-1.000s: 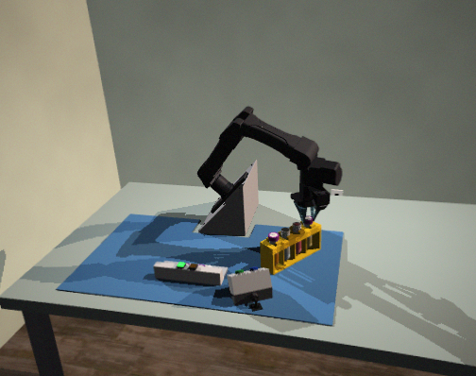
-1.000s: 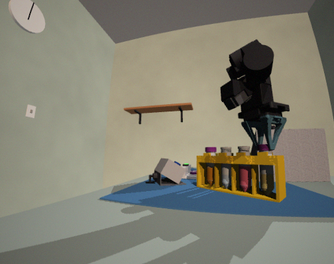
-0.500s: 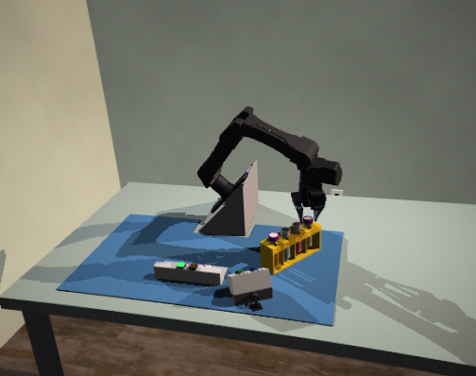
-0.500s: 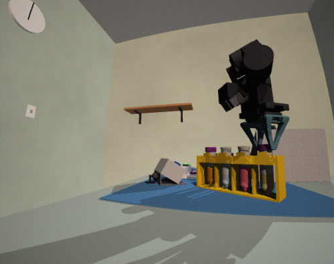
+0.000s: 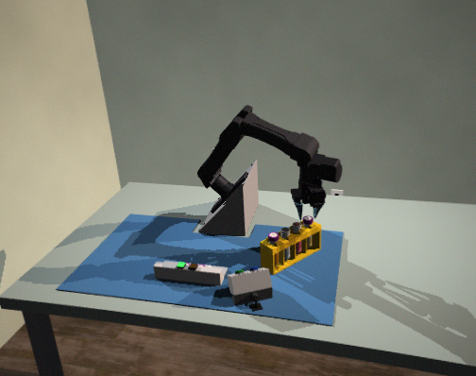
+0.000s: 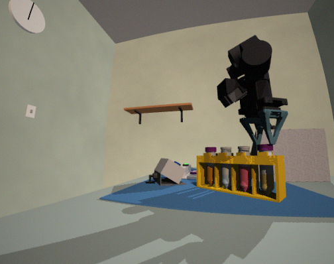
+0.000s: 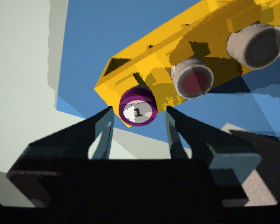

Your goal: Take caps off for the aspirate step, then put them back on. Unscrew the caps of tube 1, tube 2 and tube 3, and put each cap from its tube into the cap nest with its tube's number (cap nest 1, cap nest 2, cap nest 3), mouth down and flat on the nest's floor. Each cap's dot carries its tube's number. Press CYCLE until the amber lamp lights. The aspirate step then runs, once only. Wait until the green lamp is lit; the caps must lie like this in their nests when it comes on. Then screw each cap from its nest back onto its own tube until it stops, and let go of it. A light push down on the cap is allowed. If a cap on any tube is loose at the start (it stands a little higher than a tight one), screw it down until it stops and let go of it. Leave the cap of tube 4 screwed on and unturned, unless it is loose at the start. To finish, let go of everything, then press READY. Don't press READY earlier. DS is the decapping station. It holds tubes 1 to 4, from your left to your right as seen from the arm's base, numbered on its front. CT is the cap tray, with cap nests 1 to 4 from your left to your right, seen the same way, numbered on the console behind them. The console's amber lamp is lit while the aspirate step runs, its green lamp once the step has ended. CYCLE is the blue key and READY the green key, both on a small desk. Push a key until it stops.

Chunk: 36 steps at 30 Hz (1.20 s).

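The yellow decapping station [image 5: 291,247] stands on the blue mat. Tube 1's purple cap [image 7: 137,111], with its dot marked 1, sits on its tube at the end of the rack; it also shows in the exterior view [image 6: 265,147]. My gripper [image 7: 139,111] hangs just above it, open, one finger on each side with a gap to the cap. It also shows in the top view [image 5: 307,208]. Tube 2 [image 7: 192,81] and tube 3 [image 7: 256,46] stand with open mouths. Tube 4 [image 6: 211,150] wears a purple cap.
The long grey console with the cap tray [image 5: 191,272] lies at the front of the mat, a green light [image 5: 180,265] showing on it. The small key desk [image 5: 249,283] stands beside it. A grey wedge [image 5: 233,208] holds the arm's base.
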{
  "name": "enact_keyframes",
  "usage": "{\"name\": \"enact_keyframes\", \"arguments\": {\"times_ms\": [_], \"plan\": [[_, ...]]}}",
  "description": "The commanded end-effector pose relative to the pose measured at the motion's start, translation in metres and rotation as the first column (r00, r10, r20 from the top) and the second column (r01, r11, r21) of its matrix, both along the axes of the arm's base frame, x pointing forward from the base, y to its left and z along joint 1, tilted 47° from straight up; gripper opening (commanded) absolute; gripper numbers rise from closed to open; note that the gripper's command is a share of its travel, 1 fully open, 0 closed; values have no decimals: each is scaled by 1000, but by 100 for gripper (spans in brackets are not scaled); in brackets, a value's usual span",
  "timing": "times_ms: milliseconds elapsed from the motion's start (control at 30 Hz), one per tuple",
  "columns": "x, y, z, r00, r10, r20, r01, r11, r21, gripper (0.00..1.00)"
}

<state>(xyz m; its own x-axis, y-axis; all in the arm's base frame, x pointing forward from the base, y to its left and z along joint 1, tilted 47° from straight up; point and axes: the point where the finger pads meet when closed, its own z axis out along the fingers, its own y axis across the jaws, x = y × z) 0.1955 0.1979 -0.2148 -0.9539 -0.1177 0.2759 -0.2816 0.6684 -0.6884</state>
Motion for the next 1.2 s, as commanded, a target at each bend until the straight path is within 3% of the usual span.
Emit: {"name": "enact_keyframes", "arguments": {"times_ms": [0,200,467,533,633,967,1033,1167], "plan": [[4,18,13,1000,14,19,-15,1000,24,49],[6,31,25,1000,14,19,-15,1000,24,49],[6,32,26,1000,14,19,-15,1000,24,49],[13,21,36,985,-99,139,98,995,15,47],[23,5,52,923,-244,298,248,968,24,47],[59,-50,104,918,-249,307,254,967,24,47],[59,-50,104,918,-249,307,254,967,24,47],[73,-72,126,919,-249,307,254,967,23,47]]}}
